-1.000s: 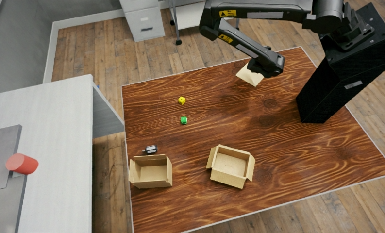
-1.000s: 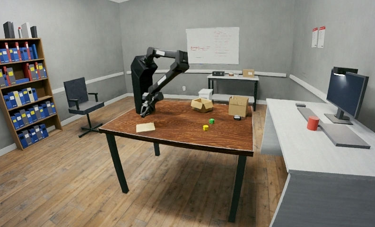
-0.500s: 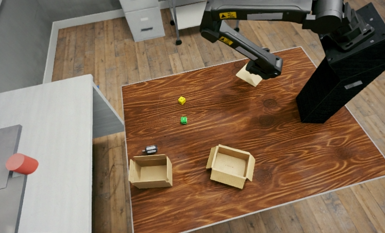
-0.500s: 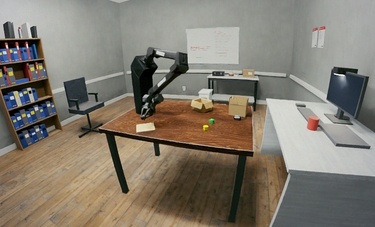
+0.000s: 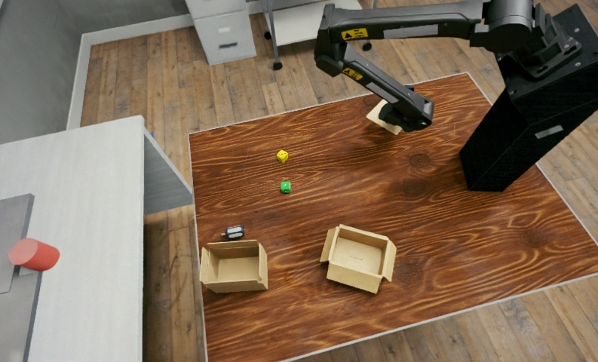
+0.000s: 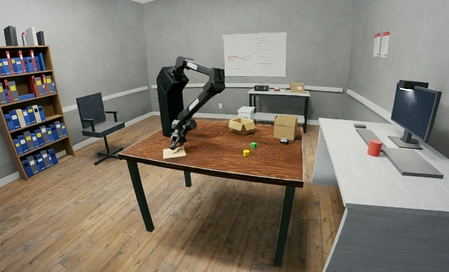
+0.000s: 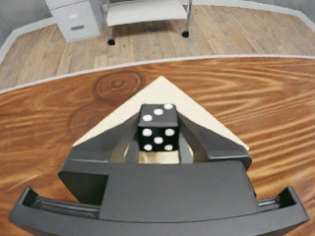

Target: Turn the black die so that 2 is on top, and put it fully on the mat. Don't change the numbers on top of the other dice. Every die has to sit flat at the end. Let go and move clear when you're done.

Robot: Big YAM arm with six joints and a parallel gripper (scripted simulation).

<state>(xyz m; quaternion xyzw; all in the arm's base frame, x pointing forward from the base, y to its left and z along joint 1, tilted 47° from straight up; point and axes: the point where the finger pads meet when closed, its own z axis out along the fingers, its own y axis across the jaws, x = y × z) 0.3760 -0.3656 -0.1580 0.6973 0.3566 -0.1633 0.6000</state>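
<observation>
My gripper (image 7: 157,117) is shut on the black die (image 7: 157,128), held low over the tan mat. In the wrist view the die shows a face with several white pips toward the camera and a face with three pips above it. I cannot tell whether the die touches the mat. In the top view the gripper (image 5: 398,120) hides most of the mat (image 5: 380,121) at the table's far edge. In the exterior view the gripper (image 6: 173,144) stands just above the mat (image 6: 174,152). A yellow die (image 5: 282,155) and a green die (image 5: 285,187) sit flat mid-table.
Two open cardboard boxes (image 5: 234,265) (image 5: 359,256) stand toward the near side of the table. A small black and white object (image 5: 234,231) lies beside the left box. The black robot base (image 5: 535,102) stands at the right. The mat lies close to the table edge.
</observation>
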